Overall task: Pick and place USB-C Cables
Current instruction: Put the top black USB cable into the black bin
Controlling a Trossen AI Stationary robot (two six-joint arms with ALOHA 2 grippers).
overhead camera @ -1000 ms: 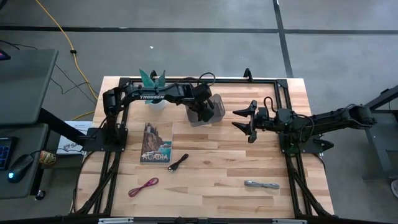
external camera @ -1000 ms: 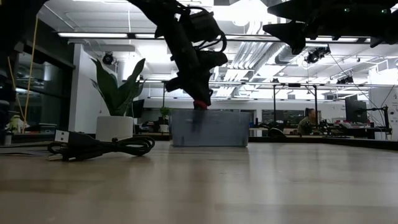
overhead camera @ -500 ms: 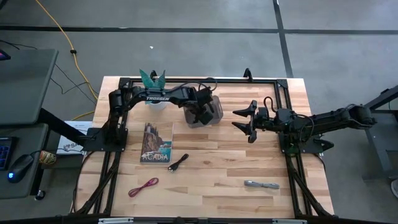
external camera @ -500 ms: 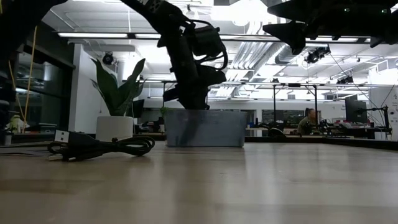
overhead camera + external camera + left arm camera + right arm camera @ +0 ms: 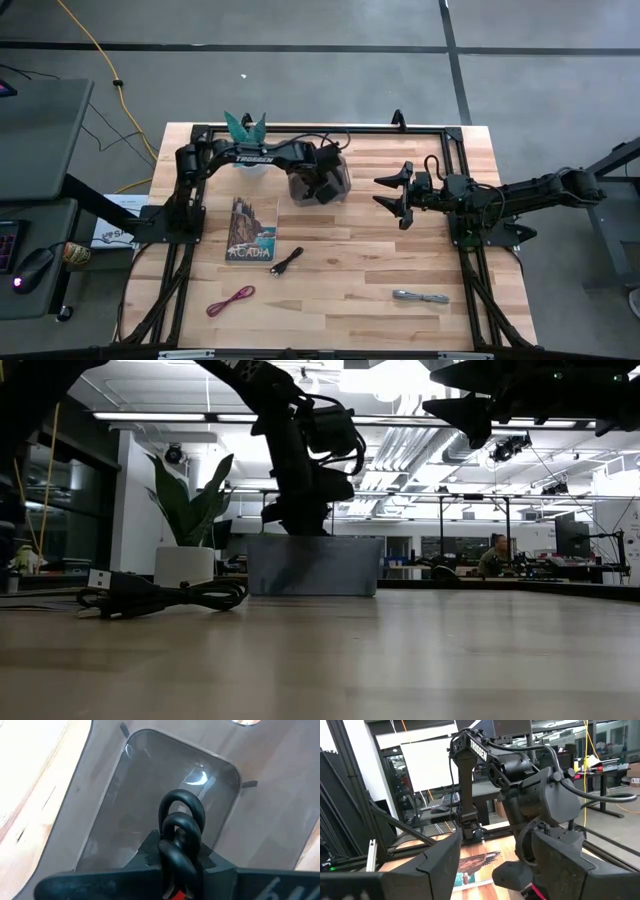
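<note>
The left gripper (image 5: pixel 318 187) hangs down into a clear bin (image 5: pixel 338 172) that sits near the back edge of the wooden surface (image 5: pixel 350 280), just beside the potted plant (image 5: pixel 246 128). In the left wrist view its jaws are closed on a looped black cable (image 5: pixel 181 827) with a bit of red showing at the grip, held above the bin's bare floor (image 5: pixel 150 800). The bin's rounded walls leave plenty of room on either side of the loops.

Three more cables lie loose in front of the bin, well apart from one another. A black one (image 5: pixel 288 262) rests just beside the book (image 5: pixel 251 230), on the side away from the left arm's base. A dark red one (image 5: pixel 231 300) lies nearer the front edge, below the book. A silver-grey one (image 5: pixel 420 296) lies toward the front right, far from the bin. That makes four cables counted: one held, three on the surface.

The right gripper (image 5: pixel 393 193) waits above the boards to the right of the bin, jaws spread wide and holding nothing. Open wood lies between it and the bin, and a broad bare stretch runs from the bin to the front edge. A black frame (image 5: pixel 430 128) borders the surface.
</note>
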